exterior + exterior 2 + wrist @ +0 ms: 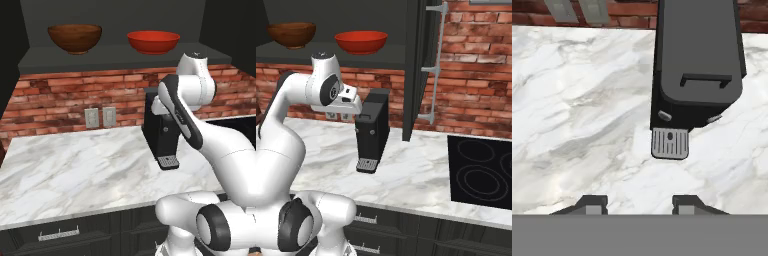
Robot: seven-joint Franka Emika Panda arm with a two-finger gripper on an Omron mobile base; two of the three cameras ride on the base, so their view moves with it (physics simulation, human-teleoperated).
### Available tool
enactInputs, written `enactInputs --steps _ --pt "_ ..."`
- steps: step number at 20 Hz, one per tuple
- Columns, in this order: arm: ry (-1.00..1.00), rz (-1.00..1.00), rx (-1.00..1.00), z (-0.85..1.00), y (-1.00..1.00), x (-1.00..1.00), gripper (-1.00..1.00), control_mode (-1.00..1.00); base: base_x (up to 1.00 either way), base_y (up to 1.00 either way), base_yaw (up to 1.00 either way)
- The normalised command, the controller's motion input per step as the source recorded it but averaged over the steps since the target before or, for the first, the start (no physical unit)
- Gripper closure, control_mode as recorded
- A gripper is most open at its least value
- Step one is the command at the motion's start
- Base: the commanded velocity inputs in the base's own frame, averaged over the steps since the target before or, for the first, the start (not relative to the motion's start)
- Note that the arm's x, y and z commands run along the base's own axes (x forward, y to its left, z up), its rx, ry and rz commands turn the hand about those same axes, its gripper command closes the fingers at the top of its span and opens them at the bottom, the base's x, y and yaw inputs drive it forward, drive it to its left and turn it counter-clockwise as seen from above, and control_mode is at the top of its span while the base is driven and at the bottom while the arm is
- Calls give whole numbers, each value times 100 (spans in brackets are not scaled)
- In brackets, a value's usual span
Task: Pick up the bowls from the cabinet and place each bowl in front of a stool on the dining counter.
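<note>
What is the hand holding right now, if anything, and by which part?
Nothing. The hand has open fingers with only bare marble counter between them. The red bowl and wooden bowl sit untouched on the cabinet shelf.

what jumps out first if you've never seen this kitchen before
Probably the two bowls on the dark cabinet shelf: a glossy red bowl on the right and a brown wooden bowl to its left. Below them, a black coffee machine stands on the white marble counter against the brick wall, with the end effector empty, looking down at it.
</note>
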Motion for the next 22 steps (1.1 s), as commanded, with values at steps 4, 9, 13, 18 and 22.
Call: enactInputs --steps 4,9,13,18,22 --pt "1 -4 0 0 -16 -6 -100 -100 0 0 0" --pt "-21 -32 11 37 -14 -45 -100 -100 0 0 0" --pt "-42 -29 23 57 0 -42 -100 -100 0 0 0" --pt "-40 -22 28 77 0 -33 -100 -100 0 0 0" --pt "-6 -6 14 100 0 -16 -100 -100 0 0 0"
